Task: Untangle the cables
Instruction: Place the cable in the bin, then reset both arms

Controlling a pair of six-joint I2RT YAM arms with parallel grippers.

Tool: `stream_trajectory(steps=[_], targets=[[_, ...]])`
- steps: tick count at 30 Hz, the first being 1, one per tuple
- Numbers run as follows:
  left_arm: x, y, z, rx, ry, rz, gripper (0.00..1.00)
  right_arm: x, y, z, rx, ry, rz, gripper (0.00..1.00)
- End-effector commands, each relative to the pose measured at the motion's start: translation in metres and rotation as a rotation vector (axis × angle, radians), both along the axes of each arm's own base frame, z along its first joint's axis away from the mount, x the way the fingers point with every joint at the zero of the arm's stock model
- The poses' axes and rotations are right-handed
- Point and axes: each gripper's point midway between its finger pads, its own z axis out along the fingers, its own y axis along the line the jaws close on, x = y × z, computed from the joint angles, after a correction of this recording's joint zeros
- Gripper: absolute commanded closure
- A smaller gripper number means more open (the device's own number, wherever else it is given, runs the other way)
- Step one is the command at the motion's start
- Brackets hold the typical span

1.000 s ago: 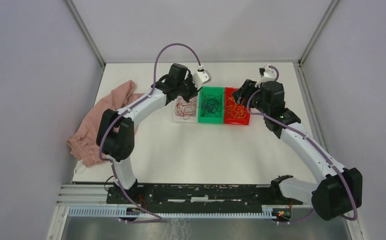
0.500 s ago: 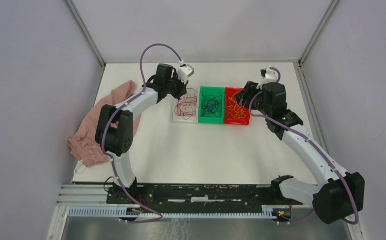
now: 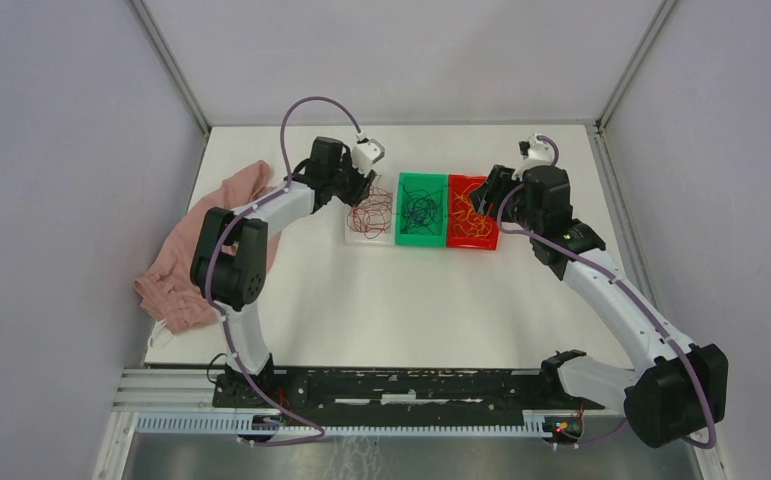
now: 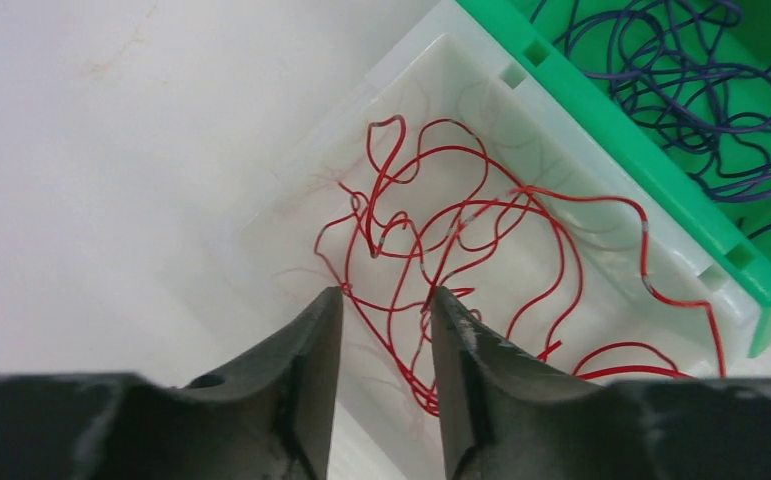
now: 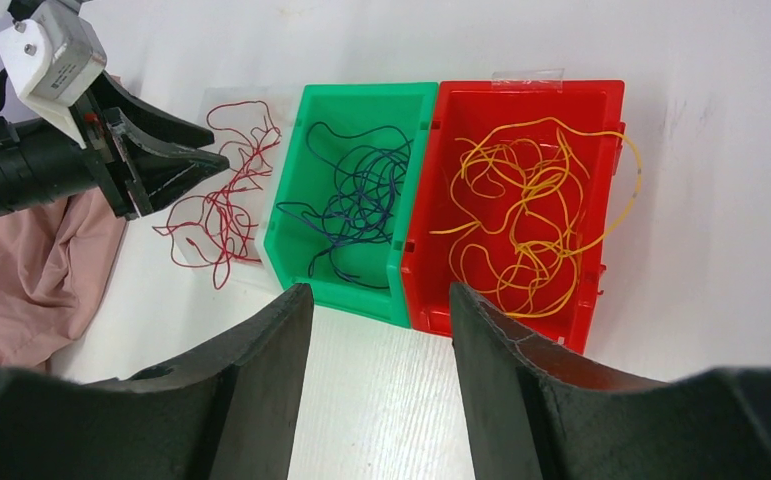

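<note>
In clear tray [image 4: 401, 72]; red cables [image 4: 517, 190]: thin, looped; left fingers [image 4: 301, 385]: curved, apart

A robot lab cell — bare grey walls [image 3: 391, 55], white table [image 3: 401, 300], black mounting rail [image 3: 411, 388].

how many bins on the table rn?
3, side by side, none visibly hidden: clear bin on the left with red cables, green bin in the middle with dark purple cables, red bin on the right with yellow cables.
</note>
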Motion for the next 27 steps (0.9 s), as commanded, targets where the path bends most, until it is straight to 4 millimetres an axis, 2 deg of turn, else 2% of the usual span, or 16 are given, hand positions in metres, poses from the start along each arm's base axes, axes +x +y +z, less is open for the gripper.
stream_trajectory(steps=[1,4,6,10,13,16,18,20,22,25,27], targets=[[0.022,-0.007,0.053,0.047,-0.183,-0.065,0.5,0.008,-0.001,0.021,0.009,-0.057,-0.01,0.41],[0.02,-0.007,0.069,0.065,-0.189,-0.093,0.38,0.009,0.0,0.025,0.009,-0.06,-0.006,0.41],[0.021,-0.005,0.079,0.092,-0.184,-0.101,0.25,0.011,0.0,0.029,0.008,-0.061,-0.003,0.41],[0.021,0.006,0.1,0.146,-0.214,-0.11,0.16,0.013,0.001,0.038,0.01,-0.07,0.003,0.41],[0.022,0.01,0.121,0.161,-0.247,-0.109,0.01,0.014,0.001,0.045,0.009,-0.075,0.003,0.41],[0.021,0.015,0.145,0.142,-0.261,-0.095,0.0,0.018,-0.007,0.05,-0.009,-0.085,-0.032,0.38],[0.019,0.023,0.163,0.084,-0.246,-0.066,0.01,0.023,-0.021,0.052,-0.042,-0.101,-0.101,0.25],[0.019,0.04,0.177,-0.013,-0.214,0.006,0.01,0.028,-0.042,0.048,-0.095,-0.105,-0.212,0.02],[0.02,0.066,0.184,-0.094,-0.184,0.09,0.01,0.033,-0.067,0.043,-0.148,-0.111,-0.334,0.01],[0.015,0.108,0.177,-0.187,-0.163,0.21,0.01,0.033,-0.106,0.028,-0.212,-0.134,-0.543,0.01],[0.003,0.13,0.154,-0.233,-0.129,0.28,0.01,0.029,-0.13,0.015,-0.307,-0.147,-0.645,0.01]])
